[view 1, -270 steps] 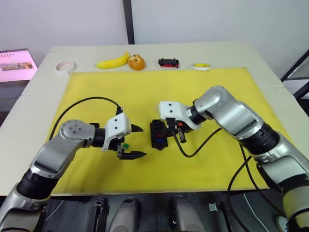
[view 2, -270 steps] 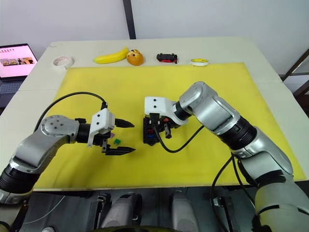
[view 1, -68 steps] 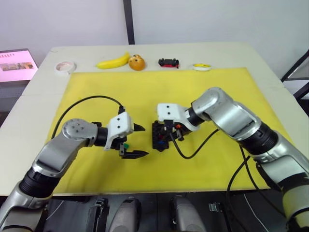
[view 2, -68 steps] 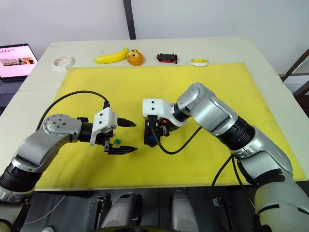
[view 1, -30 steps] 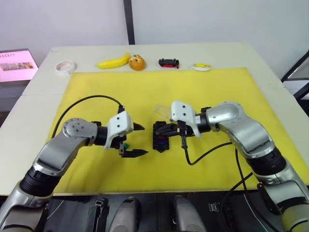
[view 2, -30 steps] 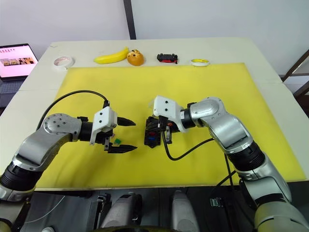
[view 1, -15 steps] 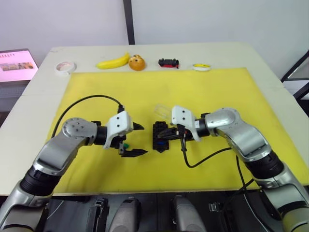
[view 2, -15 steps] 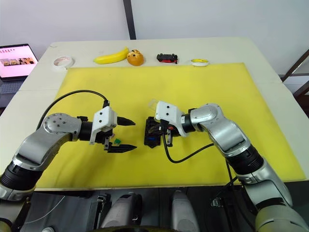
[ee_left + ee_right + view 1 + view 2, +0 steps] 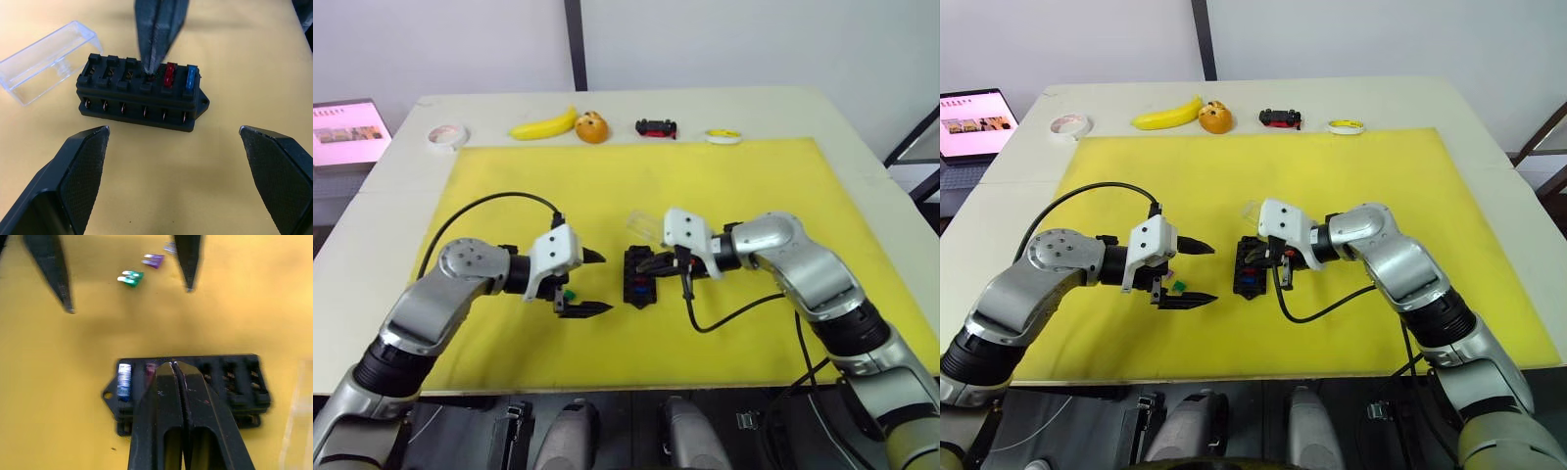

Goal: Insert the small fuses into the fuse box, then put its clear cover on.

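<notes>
The right claw [image 9: 177, 366], fingers pressed together, tips touch the fuse box [image 9: 142, 95] mid-mat, hiding one slot; whether it pinches a fuse is unclear. The left claw [image 9: 1190, 270] hangs spread apart beside it, half-covering a green fuse [image 9: 1176, 286]

Silver arms, white wrists, black cables

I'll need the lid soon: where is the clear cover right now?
The clear cover lies on the yellow mat just behind the fuse box, beside the right gripper; it is not on the box.
</notes>
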`<state>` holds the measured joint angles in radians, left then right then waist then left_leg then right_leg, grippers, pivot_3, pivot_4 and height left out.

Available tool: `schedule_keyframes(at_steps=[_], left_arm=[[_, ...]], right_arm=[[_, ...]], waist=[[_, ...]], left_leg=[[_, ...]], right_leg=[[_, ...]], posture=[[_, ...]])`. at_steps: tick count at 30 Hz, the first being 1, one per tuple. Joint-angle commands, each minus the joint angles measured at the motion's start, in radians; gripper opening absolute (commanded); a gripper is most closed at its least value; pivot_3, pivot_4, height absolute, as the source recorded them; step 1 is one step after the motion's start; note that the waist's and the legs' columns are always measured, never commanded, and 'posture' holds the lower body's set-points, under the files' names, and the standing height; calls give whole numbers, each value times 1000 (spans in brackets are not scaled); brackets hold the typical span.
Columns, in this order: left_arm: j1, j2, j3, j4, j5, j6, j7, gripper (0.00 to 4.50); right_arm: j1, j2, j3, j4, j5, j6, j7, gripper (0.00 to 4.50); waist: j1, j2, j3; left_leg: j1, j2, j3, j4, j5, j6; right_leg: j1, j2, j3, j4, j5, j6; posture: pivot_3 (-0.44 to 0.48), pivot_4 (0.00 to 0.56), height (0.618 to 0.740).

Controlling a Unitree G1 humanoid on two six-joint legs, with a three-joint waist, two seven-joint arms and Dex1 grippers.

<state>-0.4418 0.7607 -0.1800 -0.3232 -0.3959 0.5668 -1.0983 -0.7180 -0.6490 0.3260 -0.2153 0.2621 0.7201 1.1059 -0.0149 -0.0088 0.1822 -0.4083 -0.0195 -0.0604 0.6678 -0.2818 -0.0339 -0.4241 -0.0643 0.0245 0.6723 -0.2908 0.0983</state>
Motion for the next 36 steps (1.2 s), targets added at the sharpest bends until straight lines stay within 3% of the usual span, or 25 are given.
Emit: schedule_keyframes(at_steps=[1, 7, 8, 11, 17, 22, 26, 29, 36], left_arm=[[-38, 24, 111, -9, -79, 46, -7, 4500], [52, 196, 268, 66, -127, 65, -104, 4500], [82, 234, 302, 86, -135, 71, -131, 4500], [173, 337, 391, 159, -136, 66, -197, 4500], [331, 465, 541, 356, -64, -38, -270, 4500], [405, 494, 609, 464, -26, -107, -293, 4500], [382, 471, 583, 461, -34, -115, -281, 4500], [334, 444, 536, 438, -49, -94, -270, 4500], [6, 263, 286, 554, -49, 55, -288, 4500]], right_arm=[[-67, -21, -144, -80, 73, 36, -18, 41], [48, -201, -274, -104, 87, -59, 49, 41], [70, -249, -299, -94, 106, -59, 91, 288], [130, -368, -384, -54, 157, -73, 179, 1349], [272, -550, -511, 64, 113, -196, 256, 4456], [404, -620, -585, 130, 71, -293, 269, 4456], [400, -607, -582, 119, 86, -289, 244, 4456], [347, -579, -544, 80, 110, -256, 214, 4456], [41, -403, -336, -65, 223, 43, 119, 4456]], waist=[[0, 0, 0], [0, 0, 0], [0, 0, 0], [0, 0, 0], [-1, 1, 0], [0, 1, 0], [-2, 1, 1], [-2, 2, 1], [-2, 1, 1]], left_leg=[[0, 0, 0, 0, 0, 0], [0, 0, 0, -1, 0, 0], [0, 0, 1, -1, 0, 0], [0, 0, 1, -1, 0, 1], [1, 1, 2, -1, -1, 1], [1, 1, 3, -2, -1, 1], [1, 3, 3, -1, -1, 1], [1, 3, 3, -1, -1, 1], [1, 2, 2, 0, 0, 1]], right_leg=[[0, 0, 0, 0, 0, 0], [0, 0, 0, -1, 0, 0], [0, -1, 0, -1, 0, 0], [0, 0, 0, -1, 0, 0], [0, 0, 0, -2, 0, 0], [1, 0, 0, -2, 0, 0], [1, 0, 0, -1, 0, 0], [1, 0, 0, -1, 0, 0], [0, 1, 0, 2, 0, 0]], posture=[[0, 150, 740], [0, 150, 740], [0, 150, 740], [0, 150, 740], [0, 150, 740], [0, 150, 740], [0, 150, 740], [0, 150, 740], [0, 150, 740]])
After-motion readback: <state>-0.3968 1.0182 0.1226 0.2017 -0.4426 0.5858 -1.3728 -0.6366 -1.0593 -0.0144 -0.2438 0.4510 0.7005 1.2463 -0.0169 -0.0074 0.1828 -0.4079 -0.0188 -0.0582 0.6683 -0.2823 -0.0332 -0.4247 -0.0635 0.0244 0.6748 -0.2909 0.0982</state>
